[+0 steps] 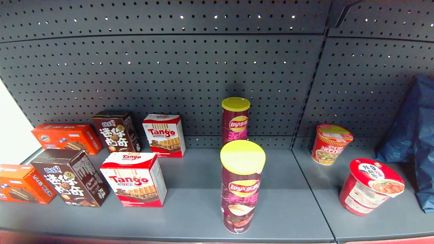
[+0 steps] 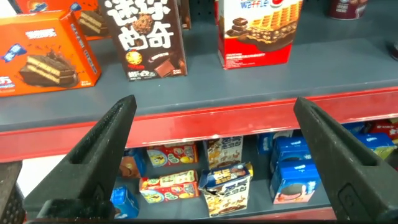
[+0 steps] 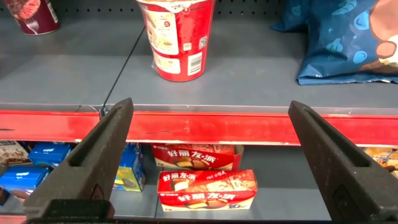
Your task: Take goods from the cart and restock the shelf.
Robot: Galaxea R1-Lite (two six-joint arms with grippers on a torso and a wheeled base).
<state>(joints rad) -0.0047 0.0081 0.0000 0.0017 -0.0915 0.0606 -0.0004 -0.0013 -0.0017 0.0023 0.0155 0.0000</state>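
Left tool [image 2: 214, 104] hangs wide open and empty before the red front edge of the shelf [image 2: 205, 87], facing an orange cake box [image 2: 46, 53], a brown cookie box [image 2: 146, 37] and a wafer box [image 2: 258, 31], labels forward. Right tool [image 3: 209, 104] is spread just as wide, nothing held, facing a red noodle cup [image 3: 177, 37] near a blue bag [image 3: 342, 40]. Mid-shelf, two yellow-lidded chip cans [image 1: 241, 189] stand upright, one behind the other. A red snack box [image 3: 205, 190] lies on the lower shelf [image 3: 286, 155].
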